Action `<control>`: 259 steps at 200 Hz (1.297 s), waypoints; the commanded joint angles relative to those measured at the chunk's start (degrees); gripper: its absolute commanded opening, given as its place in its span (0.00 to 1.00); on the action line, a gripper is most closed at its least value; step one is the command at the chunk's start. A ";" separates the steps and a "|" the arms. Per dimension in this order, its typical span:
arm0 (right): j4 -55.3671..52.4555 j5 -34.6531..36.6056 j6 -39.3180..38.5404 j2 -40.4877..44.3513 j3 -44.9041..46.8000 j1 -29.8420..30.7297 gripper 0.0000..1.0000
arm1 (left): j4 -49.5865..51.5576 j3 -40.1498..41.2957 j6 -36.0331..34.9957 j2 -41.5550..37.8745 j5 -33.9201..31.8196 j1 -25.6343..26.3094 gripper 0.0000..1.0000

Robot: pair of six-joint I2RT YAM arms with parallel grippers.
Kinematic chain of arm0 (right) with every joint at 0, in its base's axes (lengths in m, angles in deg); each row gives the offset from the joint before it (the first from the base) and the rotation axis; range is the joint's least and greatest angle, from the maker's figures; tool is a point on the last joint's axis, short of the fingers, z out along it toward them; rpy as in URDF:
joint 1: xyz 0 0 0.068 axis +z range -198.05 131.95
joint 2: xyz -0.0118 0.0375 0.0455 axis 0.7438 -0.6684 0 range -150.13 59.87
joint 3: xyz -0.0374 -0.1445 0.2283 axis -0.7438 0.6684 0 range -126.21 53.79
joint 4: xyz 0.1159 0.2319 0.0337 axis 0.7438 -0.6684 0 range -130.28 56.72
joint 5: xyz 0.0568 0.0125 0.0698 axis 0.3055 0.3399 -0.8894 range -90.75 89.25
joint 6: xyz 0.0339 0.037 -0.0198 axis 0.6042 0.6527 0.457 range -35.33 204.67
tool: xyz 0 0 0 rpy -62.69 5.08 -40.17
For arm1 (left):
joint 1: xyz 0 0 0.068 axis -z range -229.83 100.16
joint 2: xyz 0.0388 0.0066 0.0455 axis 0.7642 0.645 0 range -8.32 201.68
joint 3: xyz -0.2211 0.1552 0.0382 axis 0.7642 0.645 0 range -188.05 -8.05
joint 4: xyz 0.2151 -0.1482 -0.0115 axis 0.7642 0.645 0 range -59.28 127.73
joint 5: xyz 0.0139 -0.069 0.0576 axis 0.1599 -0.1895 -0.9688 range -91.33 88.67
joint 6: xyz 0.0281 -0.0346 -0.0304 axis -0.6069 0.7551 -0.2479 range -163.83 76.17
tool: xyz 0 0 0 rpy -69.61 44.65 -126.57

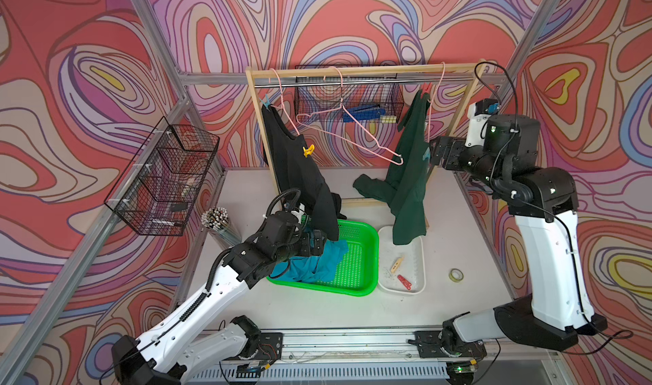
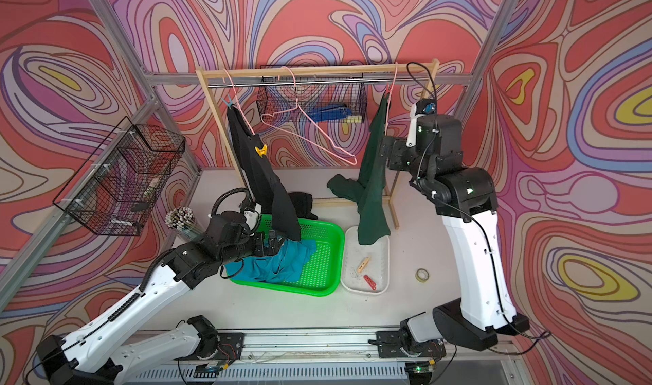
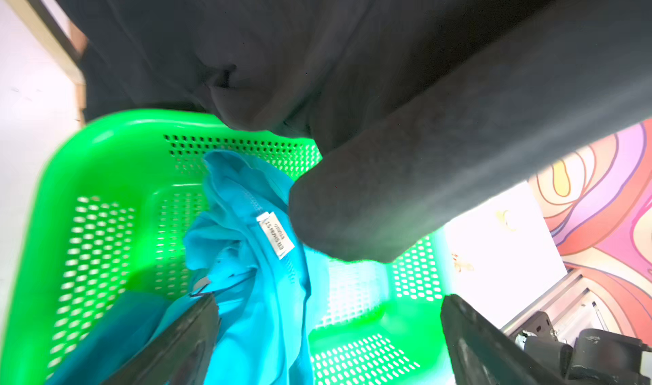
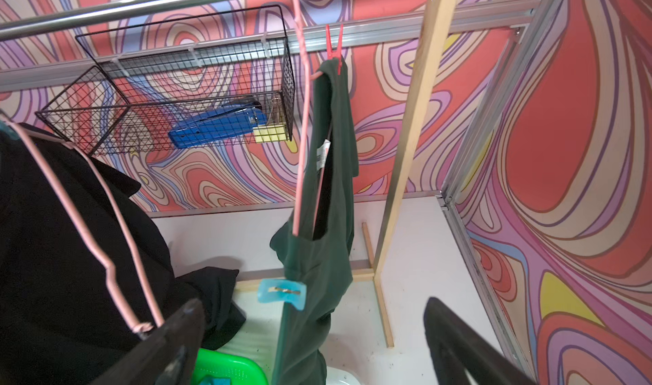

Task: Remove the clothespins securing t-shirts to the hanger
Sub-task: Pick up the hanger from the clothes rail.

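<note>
A black t-shirt [image 1: 300, 178] hangs from a pink hanger, pinned by a light blue clothespin [image 1: 266, 102] and a yellow one [image 1: 308, 150]. On another hanger, the dark green t-shirt [image 1: 405, 189] carries a red clothespin [image 4: 334, 49] and a light blue one [image 4: 281, 292]. My right gripper [image 4: 314, 303] is open, just short of that blue clip. The turquoise t-shirt [image 3: 254, 259] lies in the green basket [image 1: 363, 259]. My left gripper [image 3: 330, 298] hangs open over it, holding nothing. A beige clothespin [image 1: 397, 264] and a red one [image 1: 405, 282] lie in the white tray [image 1: 418, 259].
An empty pink hanger [image 1: 352, 125] hangs mid-rail on the wooden rack [image 1: 257, 129]. Wire baskets are mounted at the left [image 1: 162, 178] and behind the rail [image 1: 349, 100]. A cup of pencils [image 1: 217, 221] and a tape roll [image 1: 456, 275] stand on the table.
</note>
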 commanded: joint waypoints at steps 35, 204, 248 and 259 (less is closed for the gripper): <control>0.39 -12.29 -0.74 -5.78 -1.45 -4.56 0.98 | 4.82 -2.43 -1.08 -2.13 6.91 -6.43 1.00; 6.07 -17.70 -1.50 -20.05 -11.84 -7.96 0.55 | 4.85 1.41 -2.22 -2.06 6.35 -9.32 1.00; 9.27 -19.12 -2.40 -20.76 -11.75 -7.97 0.34 | 5.45 1.09 -2.48 -0.59 6.07 -9.55 1.00; 9.99 -19.67 -2.60 -20.84 -11.75 -7.99 0.33 | 5.20 1.18 -2.31 -0.42 6.13 -9.53 1.00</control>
